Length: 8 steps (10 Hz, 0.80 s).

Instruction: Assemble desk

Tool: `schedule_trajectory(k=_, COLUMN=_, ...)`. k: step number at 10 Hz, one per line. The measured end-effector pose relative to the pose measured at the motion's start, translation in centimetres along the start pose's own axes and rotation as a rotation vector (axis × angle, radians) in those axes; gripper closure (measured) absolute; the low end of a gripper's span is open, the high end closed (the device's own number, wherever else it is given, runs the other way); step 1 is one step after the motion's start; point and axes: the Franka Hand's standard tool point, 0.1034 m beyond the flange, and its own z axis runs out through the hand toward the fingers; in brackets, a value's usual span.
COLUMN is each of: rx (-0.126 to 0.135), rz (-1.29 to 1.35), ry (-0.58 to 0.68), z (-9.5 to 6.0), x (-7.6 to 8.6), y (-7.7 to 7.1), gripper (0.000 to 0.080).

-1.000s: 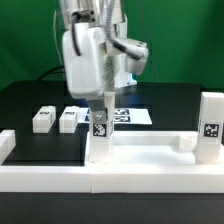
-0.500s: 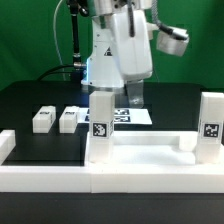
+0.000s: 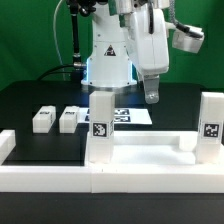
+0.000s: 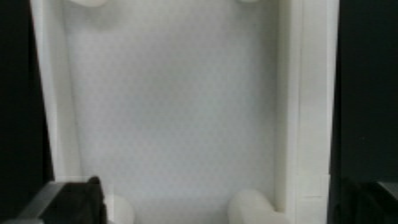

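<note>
- Black-and-white square tags are carried on the white plastic parts. Their patterns are too small to be read.
- The tabletop panel (image 3: pixel 150 150) is seen as a wide, smooth white rectangle with a raised rim. In the wrist view (image 4: pixel 196 110) rounded bosses are shown at its corners.
- Two square-section block legs are stood upright on the panel: the left leg (image 3: pixel 100 122) at the exterior view's left end, the right leg (image 3: pixel 211 118) at the opposite end.
- Two loose legs (image 3: pixel 42 120) (image 3: pixel 68 119) are laid on the matte black table (image 3: pixel 30 100), beyond the panel's left end.
- The marker board (image 3: pixel 128 115) is laid flat behind the panel.
- The gripper (image 3: pixel 150 97) is held above the panel and apart from it. Its jaws are spread wide with nothing between them, and a dark finger (image 4: pixel 71 205) is shown at the panel's edge.
</note>
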Motion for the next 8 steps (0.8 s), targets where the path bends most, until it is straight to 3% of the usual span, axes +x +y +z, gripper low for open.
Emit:
schedule_trajectory(k=2, rx=-0.001, rz=-0.001, ry=0.000, z=0.1, x=-0.1, y=0.1, gripper=0.0150)
schedule_trajectory(k=4, rx=-0.017, rz=0.016, ry=0.008, z=1.2, x=-1.2, y=2.0, gripper=0.0150)
schedule_trajectory(k=5, rx=-0.009, rz=0.012, ry=0.021, z=2.0, x=-1.2, y=3.1, gripper=0.0150)
schedule_trajectory(k=6, rx=-0.018, rz=0.009, ry=0.032, z=3.0, x=-1.3, y=4.2, gripper=0.0150)
schedule_trajectory(k=7, rx=-0.028, rz=0.004, ry=0.044, z=4.0, x=-1.5, y=4.8, gripper=0.0150)
schedule_trajectory(k=8, rx=-0.027, rz=-0.003, ry=0.042, z=3.9, x=-1.6, y=4.6, gripper=0.0150)
